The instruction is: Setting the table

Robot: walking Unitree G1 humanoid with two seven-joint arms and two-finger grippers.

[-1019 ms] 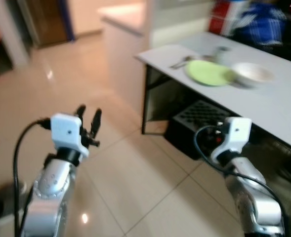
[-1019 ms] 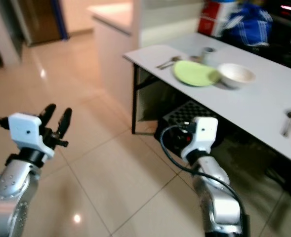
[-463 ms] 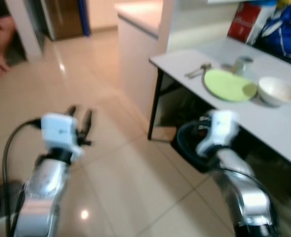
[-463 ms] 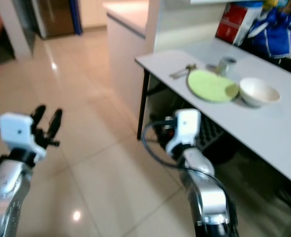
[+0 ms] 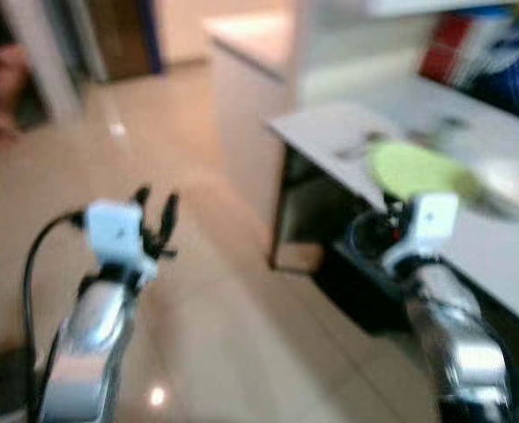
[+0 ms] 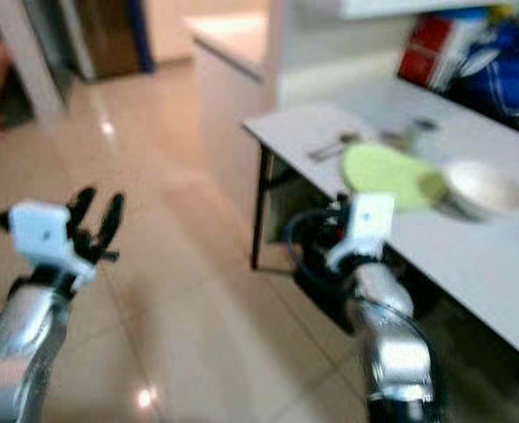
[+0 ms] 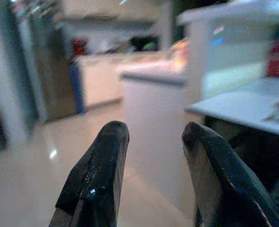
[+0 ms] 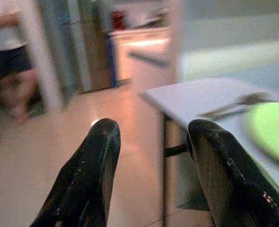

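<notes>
Both grippers are spread wide and empty: left gripper (image 7: pixel 151 137) over the floor (image 6: pixel 180 308), right gripper (image 8: pixel 151 137) near the table (image 6: pixel 470 256) corner. Green plate (image 6: pixel 387 174) sits on the table between cutlery (image 8: pixel 234 108) and a white bowl (image 6: pixel 486 188), all pretty blurry.
</notes>
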